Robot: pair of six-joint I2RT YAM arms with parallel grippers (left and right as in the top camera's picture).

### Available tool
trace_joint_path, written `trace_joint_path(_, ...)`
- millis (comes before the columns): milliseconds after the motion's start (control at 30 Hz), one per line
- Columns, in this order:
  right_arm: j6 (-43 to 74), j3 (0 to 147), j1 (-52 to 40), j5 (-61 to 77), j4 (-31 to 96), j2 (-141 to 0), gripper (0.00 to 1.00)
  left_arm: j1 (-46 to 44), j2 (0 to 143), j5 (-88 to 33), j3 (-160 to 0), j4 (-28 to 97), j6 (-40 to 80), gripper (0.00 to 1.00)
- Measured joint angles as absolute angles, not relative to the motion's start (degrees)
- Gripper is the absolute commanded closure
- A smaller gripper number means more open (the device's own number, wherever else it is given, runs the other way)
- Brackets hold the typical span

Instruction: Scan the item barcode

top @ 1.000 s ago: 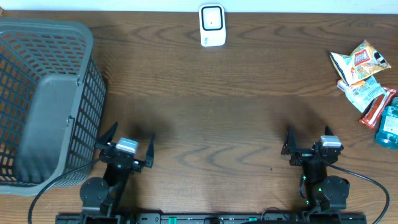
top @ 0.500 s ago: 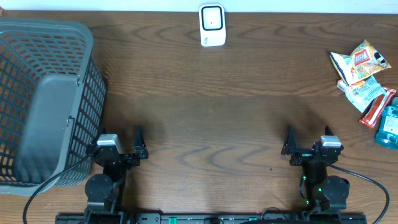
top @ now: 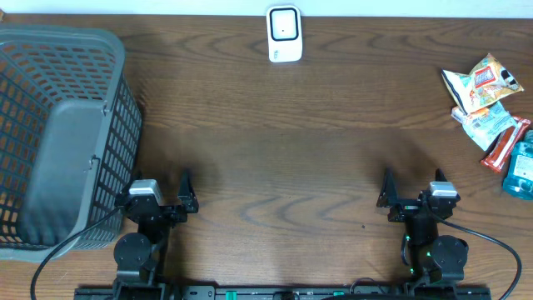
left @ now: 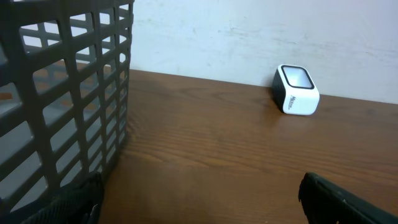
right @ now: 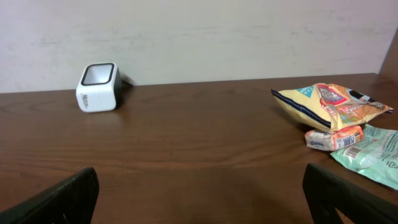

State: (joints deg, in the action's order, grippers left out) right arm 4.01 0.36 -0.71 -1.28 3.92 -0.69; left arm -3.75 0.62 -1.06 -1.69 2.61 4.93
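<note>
Left end effector (top: pixel 156 200) and right end effector (top: pixel 416 200) are held wide open, empty. Scanner (top: pixel 284 33) is set at bench (top: pixel 291 150) rear.

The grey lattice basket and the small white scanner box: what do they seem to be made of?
The grey lattice basket looks like moulded matte plastic: an even grid of thick dull ribs. The small white scanner box seems to be smooth hard plastic, with a shiny dark-rimmed window on its face.

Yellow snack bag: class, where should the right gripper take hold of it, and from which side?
Likely its flat sealed left end, coming from the left: the yellow snack bag is puffed centrally, and other packets crowd its near side.
</note>
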Motion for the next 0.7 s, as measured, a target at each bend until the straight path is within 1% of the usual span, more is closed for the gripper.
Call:
trace_joint_path(233,4.01,0.36,-0.71,-1.30,3.92,-0.69,0.01,-0.54,0.62,-0.86,-1.69,2.59,4.93,0.00)
trace_joint_path(700,4.01,0.36,-0.71,-1.30,3.92,-0.69,0.01,-0.38,0.62,-0.86,-1.69,2.59,4.93,0.00)
